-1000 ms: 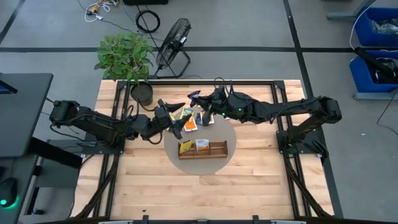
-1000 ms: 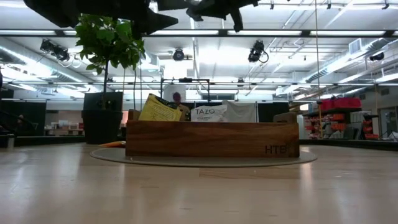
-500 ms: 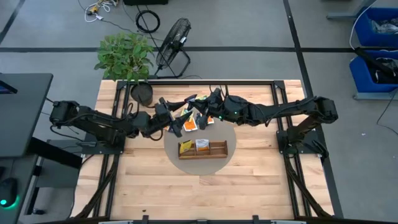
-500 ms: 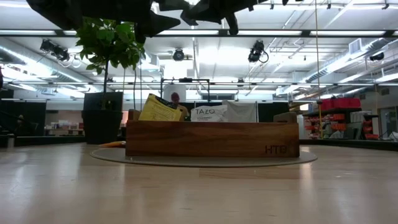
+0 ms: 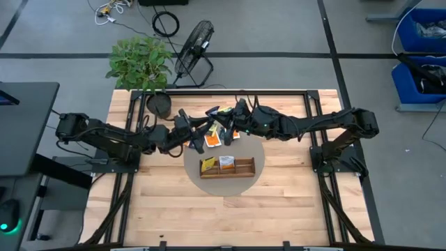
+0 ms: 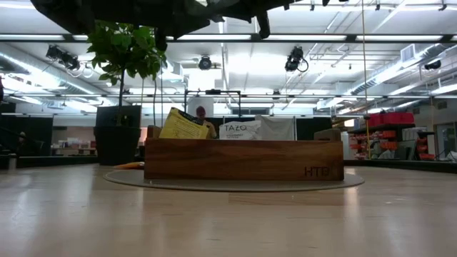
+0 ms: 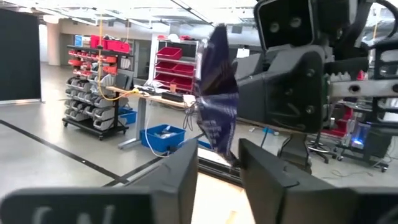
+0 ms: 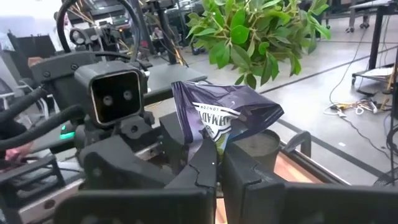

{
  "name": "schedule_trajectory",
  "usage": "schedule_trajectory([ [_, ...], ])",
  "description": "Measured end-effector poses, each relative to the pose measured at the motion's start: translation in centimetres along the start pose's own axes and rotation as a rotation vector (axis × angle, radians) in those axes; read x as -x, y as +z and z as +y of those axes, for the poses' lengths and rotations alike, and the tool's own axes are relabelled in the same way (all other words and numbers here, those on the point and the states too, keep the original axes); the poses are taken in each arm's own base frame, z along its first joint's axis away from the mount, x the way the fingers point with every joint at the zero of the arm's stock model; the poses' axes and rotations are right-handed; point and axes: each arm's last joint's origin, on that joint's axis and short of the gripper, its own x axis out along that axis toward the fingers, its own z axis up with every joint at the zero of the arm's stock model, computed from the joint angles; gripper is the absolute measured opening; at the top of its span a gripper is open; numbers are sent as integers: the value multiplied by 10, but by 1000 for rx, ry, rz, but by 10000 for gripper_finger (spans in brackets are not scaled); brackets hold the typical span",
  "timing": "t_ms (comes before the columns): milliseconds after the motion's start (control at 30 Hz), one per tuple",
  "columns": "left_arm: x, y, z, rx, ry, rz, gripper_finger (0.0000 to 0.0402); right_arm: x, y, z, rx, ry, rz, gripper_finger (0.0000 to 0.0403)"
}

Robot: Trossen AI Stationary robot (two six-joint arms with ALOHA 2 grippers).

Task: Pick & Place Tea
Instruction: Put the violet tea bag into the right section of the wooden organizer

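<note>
A crumpled dark blue tea packet (image 8: 225, 111) hangs in the air over the far part of the round mat (image 5: 259, 150), with my right gripper (image 8: 219, 163) shut on it. My left gripper (image 7: 219, 167) faces it from the table's left. It is open, with a finger on either side of the packet's (image 7: 217, 93) lower end and a gap still showing. The wooden tray (image 5: 244, 167) rests on the mat, with a yellow packet (image 6: 182, 126) and a white packet (image 6: 239, 130) standing in its compartments. More tea packets (image 5: 213, 139) lie flat on the mat behind the tray. My right gripper pinches the dark blue packet's lower edge (image 8: 217, 142) between its two fingers. The fingers lie about level and come from the table's right. The packet stands up from the fingertips, creased and bent over at its top, lifted well clear of the table.
A potted plant (image 5: 139, 59) and its dark pot (image 5: 159, 104) stand at the far left corner, with a floor fan (image 5: 195, 42) beyond the table. Bare wood lies near and to both sides of the mat. Both arms (image 5: 111, 139) meet above the mat's far edge.
My left gripper's fingers have drawn closer together around the packet's end. Both arms have kept their places, and the packet stays held up between the two grippers.
</note>
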Motion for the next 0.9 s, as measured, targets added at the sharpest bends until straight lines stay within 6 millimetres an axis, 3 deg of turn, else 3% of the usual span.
schedule_trajectory([
  [233,0,0,0,-39,-2,0,12,0,-1,0,0,5,14,5],
  [500,0,-2,0,-66,0,22,4,0,-3,0,26,2,25,11],
  [633,2,-6,-3,-90,-2,64,3,1,-4,-1,80,-1,42,51],
  [900,10,-10,-10,-148,-42,132,2,10,1,-2,148,-4,85,170],
])
